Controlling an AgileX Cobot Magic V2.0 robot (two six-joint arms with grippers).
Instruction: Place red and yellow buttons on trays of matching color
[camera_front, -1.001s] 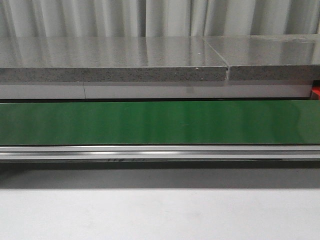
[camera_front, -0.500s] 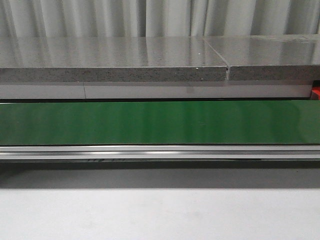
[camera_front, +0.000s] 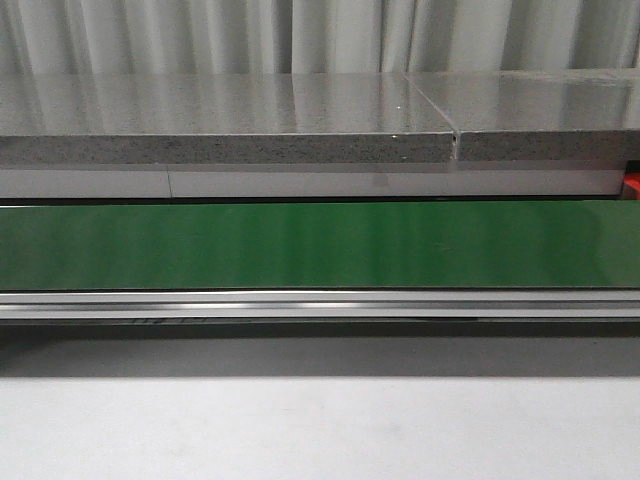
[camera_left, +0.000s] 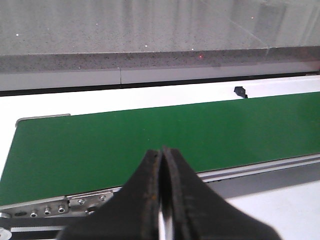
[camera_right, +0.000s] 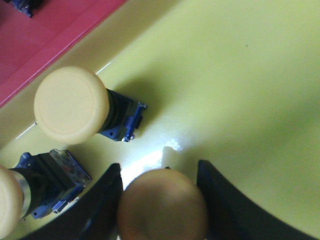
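Now holding a yellow button (camera_right: 162, 204) between the fingers of the right gripper (camera_right: 161, 200), low over the yellow tray (camera_right: 240, 85).
Gripped at the domed cap, fingers (camera_right: 102, 200) flanking it on both sides; probably light, rigid plastic, smooth and likely slippery on the round cap, so better taken square across the cap's widest part. Two more yellow buttons (camera_right: 71, 104) lying tipped on the same tray nearby, red tray (camera_right: 45, 30) just beyond. Left gripper (camera_left: 163, 200) pressed closed on nothing, above the bare green conveyor belt (camera_left: 150, 140).
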